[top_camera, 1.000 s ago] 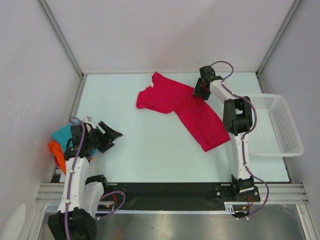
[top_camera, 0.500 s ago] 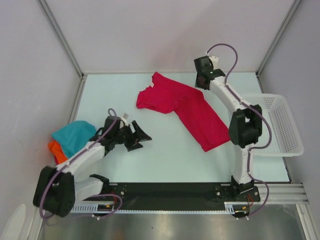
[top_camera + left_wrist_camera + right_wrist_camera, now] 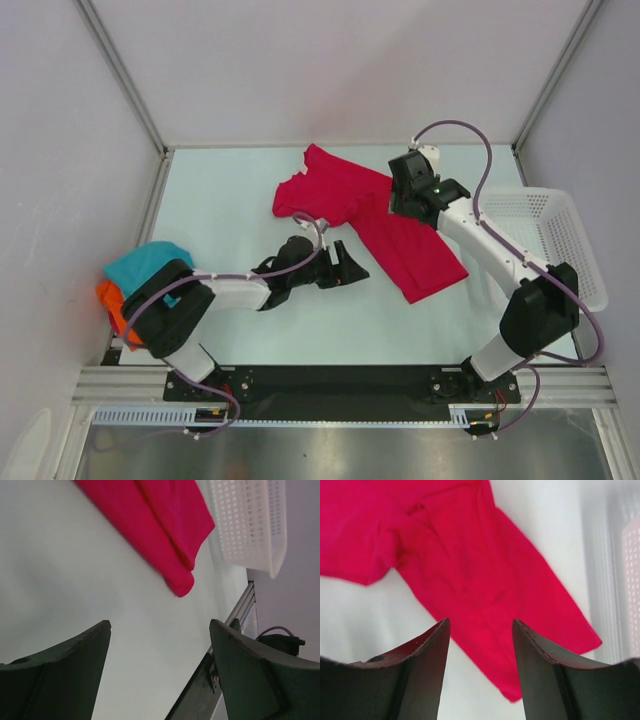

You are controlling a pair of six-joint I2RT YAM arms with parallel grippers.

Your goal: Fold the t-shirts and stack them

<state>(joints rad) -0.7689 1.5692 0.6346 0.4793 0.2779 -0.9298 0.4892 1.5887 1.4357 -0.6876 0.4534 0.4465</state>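
Shirt (image 3: 415, 255), crimson, beneath wide-spread right end effector (image 3: 480, 624)

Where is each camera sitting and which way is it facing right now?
Top external: above and behind the arm bases, looking down on the table; left arm and right arm show whole, teal t-shirt and orange t-shirt at the left edge.
Left wrist: low over the table, facing the crimson t-shirt and white basket; the open left end effector frames the bottom.
Right wrist: above the crimson t-shirt, looking down; the open right end effector shows.
Shared: all three see the crimson t-shirt.
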